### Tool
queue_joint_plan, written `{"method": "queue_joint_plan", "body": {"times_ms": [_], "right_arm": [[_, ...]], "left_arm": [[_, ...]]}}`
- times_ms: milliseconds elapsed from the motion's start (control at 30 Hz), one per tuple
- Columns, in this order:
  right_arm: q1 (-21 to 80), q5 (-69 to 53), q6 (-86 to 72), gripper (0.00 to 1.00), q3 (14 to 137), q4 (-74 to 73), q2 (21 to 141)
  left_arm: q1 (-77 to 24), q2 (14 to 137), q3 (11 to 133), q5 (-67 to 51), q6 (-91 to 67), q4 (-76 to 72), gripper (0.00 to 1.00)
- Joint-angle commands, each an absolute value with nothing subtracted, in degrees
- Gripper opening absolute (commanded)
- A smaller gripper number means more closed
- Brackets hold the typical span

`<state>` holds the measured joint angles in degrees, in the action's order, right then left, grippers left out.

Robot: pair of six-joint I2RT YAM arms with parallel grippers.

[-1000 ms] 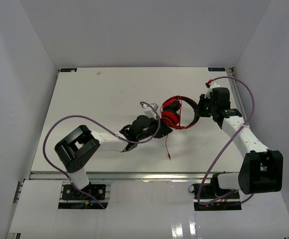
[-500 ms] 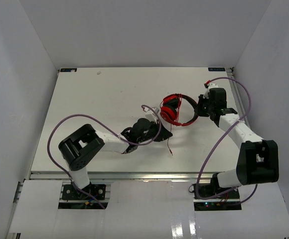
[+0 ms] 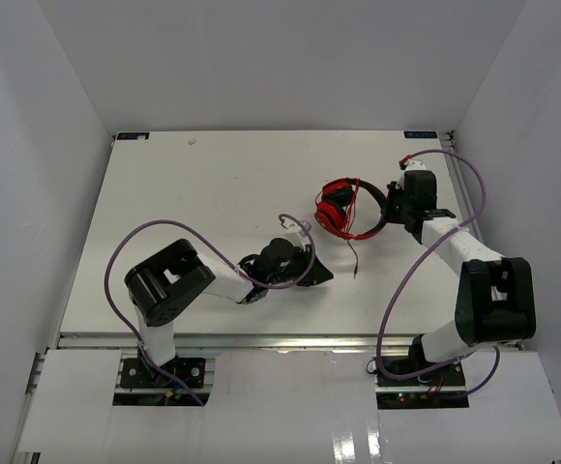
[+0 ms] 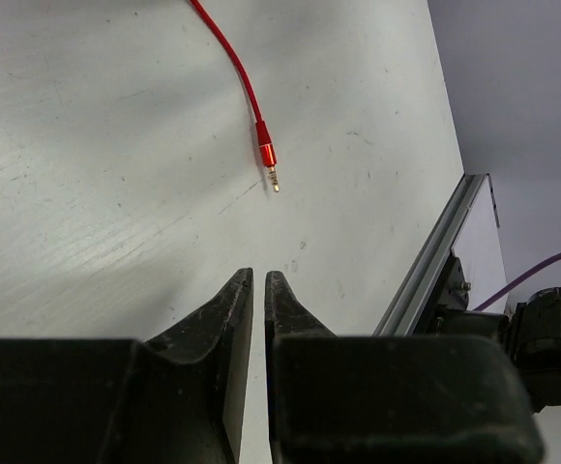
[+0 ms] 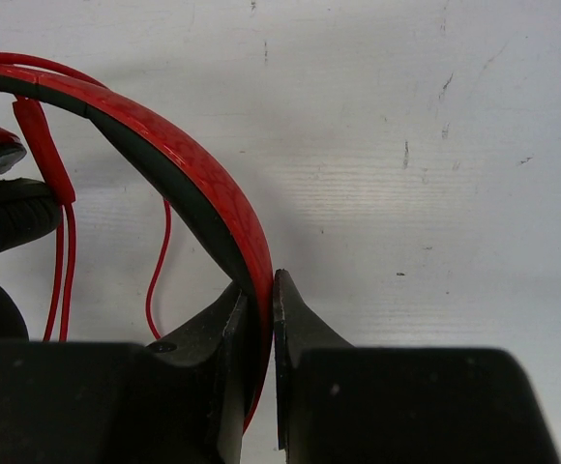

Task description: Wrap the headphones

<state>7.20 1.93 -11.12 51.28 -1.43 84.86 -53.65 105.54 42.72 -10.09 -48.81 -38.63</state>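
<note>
The red headphones [image 3: 346, 208] hang at the table's right centre, black padding inside the band [image 5: 184, 155] and one black ear cup [image 5: 0, 215] at the left edge of the right wrist view. My right gripper [image 3: 390, 206] [image 5: 261, 280] is shut on the band. Several turns of thin red cord [image 5: 63, 261] run round the band. The loose cord end [image 4: 232, 58] trails to its plug [image 4: 269, 159] [image 3: 355, 274] on the table. My left gripper [image 3: 324, 277] [image 4: 258, 278] sits apart from the plug, jaws slightly parted, nothing between them.
Purple robot cables [image 3: 145, 237] [image 3: 474, 193] loop beside both arms. The table's metal front rail [image 4: 435, 261] runs close to the left gripper. White enclosure walls [image 3: 58, 145] bound the table on three sides.
My left gripper opened slightly and drew back toward the near edge. The right gripper carried the headphones slightly farther away, and the plug swung right.
</note>
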Motion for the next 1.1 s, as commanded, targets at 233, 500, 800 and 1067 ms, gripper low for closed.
{"method": "queue_joint_plan", "body": {"times_ms": [233,500,800,1067], "right_arm": [[7.1,3.4,-11.2,0.08,52.6,5.4,85.2],[7.1,2.1,-11.6,0.08,52.7,5.4,85.2],[7.1,0.7,-12.1,0.08,51.4,5.2,83.0],[7.0,0.5,-12.7,0.08,51.2,4.7,82.1]], "left_arm": [[-55.2,105.1,43.3,-7.7,-40.5,-38.9,0.45],[-57.4,109.7,53.5,-6.7,-31.3,-32.7,0.65],[-58.2,114.5,59.1,3.0,-26.8,-27.8,0.64],[-59.8,117.2,61.9,9.5,-24.4,-26.5,0.60]]}}
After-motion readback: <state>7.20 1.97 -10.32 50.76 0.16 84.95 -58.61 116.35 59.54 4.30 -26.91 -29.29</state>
